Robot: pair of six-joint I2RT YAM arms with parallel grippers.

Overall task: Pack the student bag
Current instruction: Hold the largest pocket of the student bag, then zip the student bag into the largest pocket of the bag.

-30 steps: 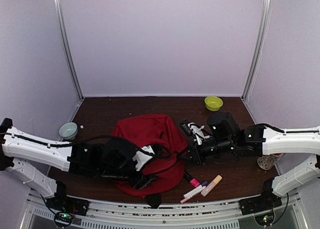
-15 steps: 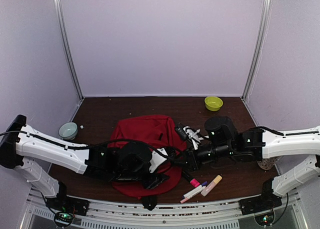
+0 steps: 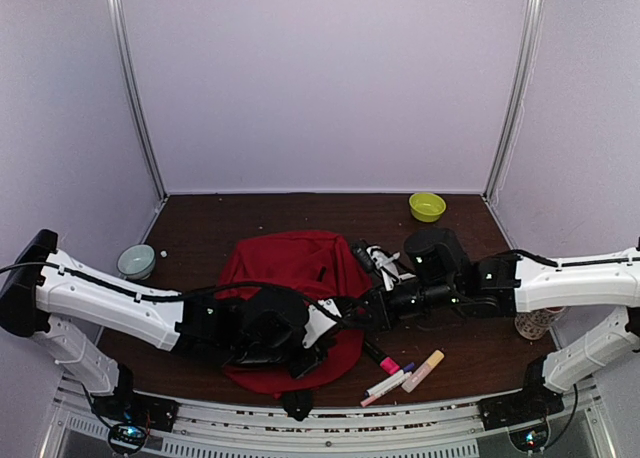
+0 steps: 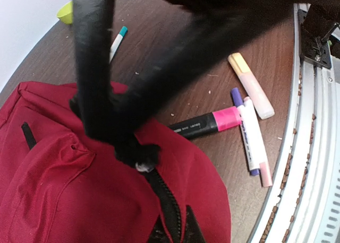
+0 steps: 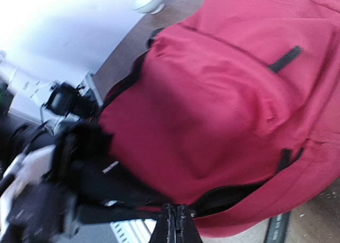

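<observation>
We are only at the start of packing. The student bag [image 3: 290,268] is lying flat in the middle of the bench [image 3: 250,213], between the two arms, and we are seeing nothing going into it yet. A pink marker [image 4: 212,123], a white marker [image 4: 254,142] and a peach highlighter [image 4: 249,84] are lying loose on the bench just right of the bag's near corner. A teal-capped pen [image 4: 117,40] is lying farther back on the right.

We are working on the opening. The left jaws are pinched together on the fabric at the zipper line [image 4: 139,161], at the near right corner of the bag, where the black zipper [image 4: 162,200] is running toward the near edge. The right jaws are pressed flat together at the bag's right edge. They seem to be holding the zipper pull, though the wrist view is blurred there.

Opening the bag wide, lifting each pen in and closing the zipper are all remaining, as we judge it.

The bag is resting front face up, its small pocket showing. Its long axis is running from far to near, leaning a little to the right at the near end. The rounded end carrying the main zipper is pointing toward the near edge.
</observation>
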